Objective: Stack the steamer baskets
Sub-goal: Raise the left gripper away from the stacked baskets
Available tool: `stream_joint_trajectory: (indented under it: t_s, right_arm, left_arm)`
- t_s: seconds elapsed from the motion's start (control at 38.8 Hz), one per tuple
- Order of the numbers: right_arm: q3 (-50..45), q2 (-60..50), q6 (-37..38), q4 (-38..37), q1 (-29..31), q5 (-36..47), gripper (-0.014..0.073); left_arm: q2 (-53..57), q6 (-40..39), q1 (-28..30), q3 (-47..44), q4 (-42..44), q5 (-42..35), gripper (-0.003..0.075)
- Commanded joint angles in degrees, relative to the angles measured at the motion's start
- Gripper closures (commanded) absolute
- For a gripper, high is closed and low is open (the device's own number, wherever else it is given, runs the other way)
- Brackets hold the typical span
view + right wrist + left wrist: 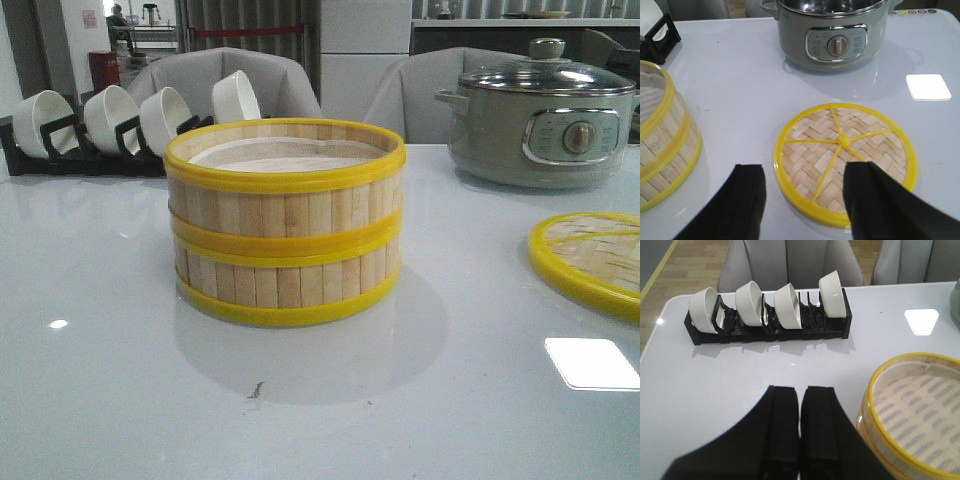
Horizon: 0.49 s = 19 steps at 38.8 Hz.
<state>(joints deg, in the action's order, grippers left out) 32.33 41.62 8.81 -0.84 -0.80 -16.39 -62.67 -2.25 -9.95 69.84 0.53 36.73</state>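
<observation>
We see the flat woven bamboo lid with yellow rim (590, 262) cut by the front view's right edge. The stacked pale bamboo steamer baskets (662, 150) run off-frame beside the right jaws, and beside the left jaws too, lower ring hidden.

Bright, even overhead light fills all three views. The glossy white bench (120, 400) mirrors a ceiling lamp as a hard white rectangle at the front view's lower right, and again in both wrist views. Soft shadow pools beneath the stacked steamer baskets (285, 220). The front view's background is slightly hazy.
</observation>
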Motion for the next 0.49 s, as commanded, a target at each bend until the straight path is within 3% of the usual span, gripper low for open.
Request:
stream_joint_trajectory:
  t_s: [0.0, 0.26, 0.46]
  right_arm:
    - [2.22, -0.06, -0.49, -0.76, 0.24, 4.30, 0.0129]
    - [2.22, -0.06, -0.49, -0.76, 0.24, 2.65, 0.0129]
    - [2.22, -0.06, -0.49, -0.76, 0.24, 2.52, 0.0129]
  left_arm:
    - [8.60, -0.74, 0.12, -8.96, -1.14, -10.28, 0.0624]
    - [28.19, -0.74, 0.01, -33.83, -1.89, -17.65, 0.0625]
    - [33.99, -0.74, 0.01, -42.25, -3.37, -21.14, 0.0625]
